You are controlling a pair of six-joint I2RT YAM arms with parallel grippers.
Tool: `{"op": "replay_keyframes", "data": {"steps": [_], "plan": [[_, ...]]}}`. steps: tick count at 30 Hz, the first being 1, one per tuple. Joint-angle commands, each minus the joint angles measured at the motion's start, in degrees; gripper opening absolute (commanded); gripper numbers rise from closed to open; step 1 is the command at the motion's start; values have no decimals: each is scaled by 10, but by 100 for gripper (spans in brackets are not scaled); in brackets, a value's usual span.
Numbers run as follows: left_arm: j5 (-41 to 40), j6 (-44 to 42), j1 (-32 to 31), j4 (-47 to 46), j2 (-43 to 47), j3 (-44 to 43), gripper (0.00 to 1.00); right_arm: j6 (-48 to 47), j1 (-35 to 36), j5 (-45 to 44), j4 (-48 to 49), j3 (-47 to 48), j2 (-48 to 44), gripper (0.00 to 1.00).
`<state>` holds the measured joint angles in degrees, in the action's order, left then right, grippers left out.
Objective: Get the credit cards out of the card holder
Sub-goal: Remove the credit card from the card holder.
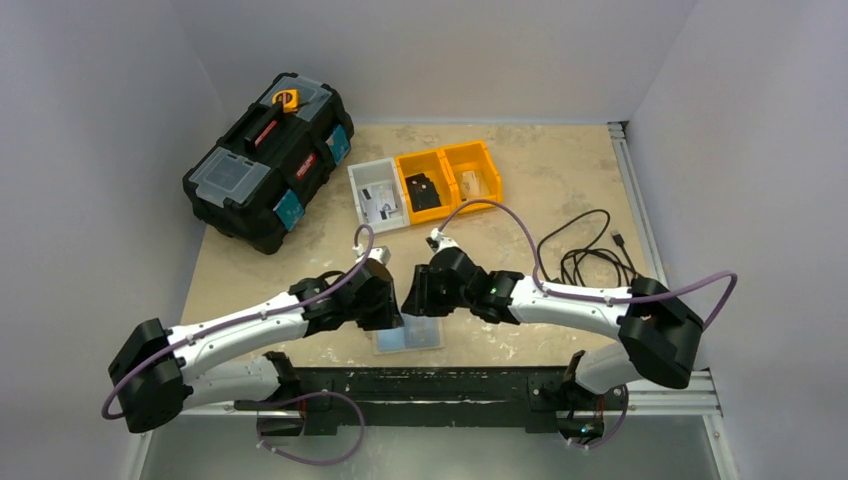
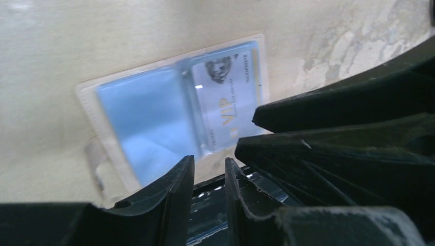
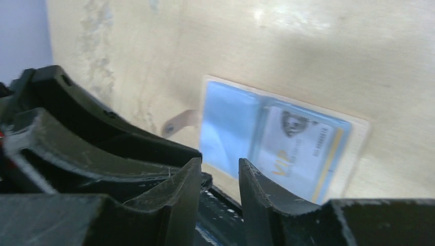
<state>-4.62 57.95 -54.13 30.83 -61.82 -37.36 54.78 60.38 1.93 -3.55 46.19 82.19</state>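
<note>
The left gripper (image 2: 209,163) and right gripper (image 3: 220,164) each stand slightly apart, empty; the card holder (image 2: 149,115) lies just ahead.

The table (image 1: 560,170) carries a toolbox (image 1: 268,160) at its far left corner, partly over the left edge. To the right of the toolbox, 3 bins (image 1: 420,157) stand side by side in 1 row, each with small items inside. A coiled cable (image 1: 590,255) lies at the right side, nearer than the bins. The card holder (image 1: 408,336) lies flat at the middle of the near edge, and 1 card (image 2: 228,97) sits in its right half. The left gripper (image 1: 397,312) and right gripper (image 1: 411,300) meet tip to tip just above the holder, with the left one on the left.
</note>
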Motion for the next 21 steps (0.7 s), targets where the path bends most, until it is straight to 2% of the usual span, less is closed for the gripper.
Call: {"op": "replay_keyframes", "data": {"steps": [1,6,11,21], "plan": [[91,3,22,-123,-42,16,28,-12,-8,-52,-63,-24,-8,34],[163,10,58,-229,-98,56,28,-22,-8,-65,-74,-23,8,34],[193,23,75,-295,-144,81,28,-34,-8,-85,-87,-16,27,30],[180,17,87,-290,-179,95,26,-46,-7,-107,-99,-5,65,16]]}}
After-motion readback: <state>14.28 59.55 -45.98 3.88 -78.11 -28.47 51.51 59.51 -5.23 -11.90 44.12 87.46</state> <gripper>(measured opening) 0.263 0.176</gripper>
